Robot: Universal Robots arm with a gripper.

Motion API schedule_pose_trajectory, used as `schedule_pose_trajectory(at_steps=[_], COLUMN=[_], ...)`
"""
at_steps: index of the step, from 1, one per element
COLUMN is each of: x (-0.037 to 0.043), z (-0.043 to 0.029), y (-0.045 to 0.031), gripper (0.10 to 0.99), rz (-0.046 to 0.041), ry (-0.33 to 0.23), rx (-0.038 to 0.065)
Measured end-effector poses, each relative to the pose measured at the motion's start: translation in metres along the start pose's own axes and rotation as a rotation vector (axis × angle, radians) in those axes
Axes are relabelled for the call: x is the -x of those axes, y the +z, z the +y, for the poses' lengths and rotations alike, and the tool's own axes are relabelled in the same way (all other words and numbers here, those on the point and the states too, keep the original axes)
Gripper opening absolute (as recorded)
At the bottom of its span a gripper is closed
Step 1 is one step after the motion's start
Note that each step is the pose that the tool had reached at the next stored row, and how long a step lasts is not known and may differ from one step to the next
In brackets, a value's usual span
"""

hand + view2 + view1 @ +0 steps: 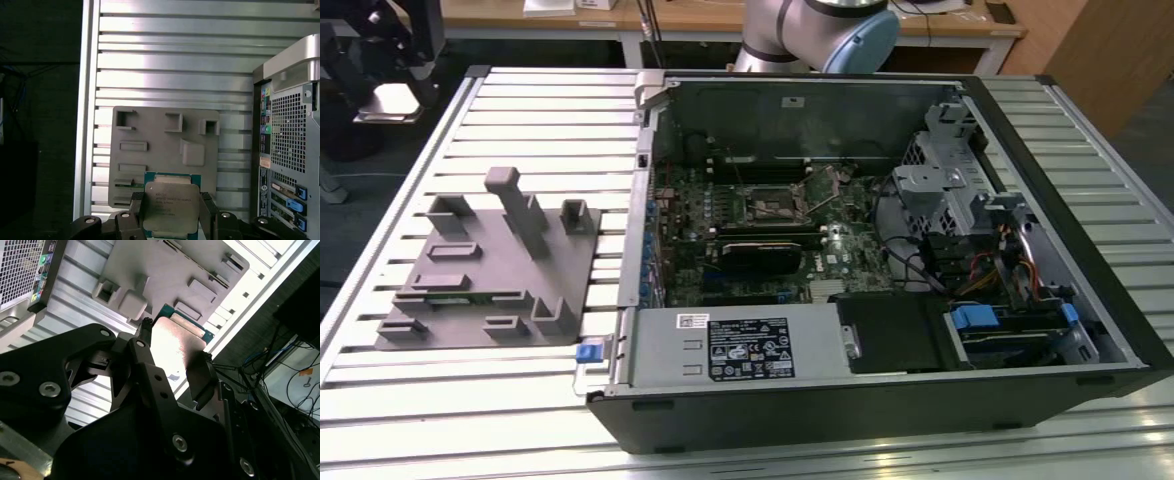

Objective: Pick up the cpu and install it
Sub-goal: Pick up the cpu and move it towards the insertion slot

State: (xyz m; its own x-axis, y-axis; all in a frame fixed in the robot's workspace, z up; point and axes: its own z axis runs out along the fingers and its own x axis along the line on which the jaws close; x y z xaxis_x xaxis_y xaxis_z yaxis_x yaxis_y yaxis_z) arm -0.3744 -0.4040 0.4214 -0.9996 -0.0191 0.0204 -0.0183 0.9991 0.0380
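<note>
Evidently the pick-up is done, and the carry towards installation is judged to be in hand. In the exterior view, the open computer case [881, 420] is seen on the slatted table [480, 420], the dark socket frame [771, 205] on its board and the grey fixture [494, 270] just beside it. In the second wrist view, the cpu [175, 337] is clamped between the fingers [200, 377] of the gripper [174, 347]. In the first wrist view, it is held by two opposite edges, apparently lifted above the fixture. Square alignment over the socket is judged necessary.
</note>
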Motion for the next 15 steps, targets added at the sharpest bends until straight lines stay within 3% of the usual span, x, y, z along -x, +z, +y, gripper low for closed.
schedule_pose_trajectory(at_steps=[15], x=[0.0104], z=[-0.0001], y=[-0.0002], gripper=[0.529], rz=[0.0000], ry=[0.000], rx=[0.000])
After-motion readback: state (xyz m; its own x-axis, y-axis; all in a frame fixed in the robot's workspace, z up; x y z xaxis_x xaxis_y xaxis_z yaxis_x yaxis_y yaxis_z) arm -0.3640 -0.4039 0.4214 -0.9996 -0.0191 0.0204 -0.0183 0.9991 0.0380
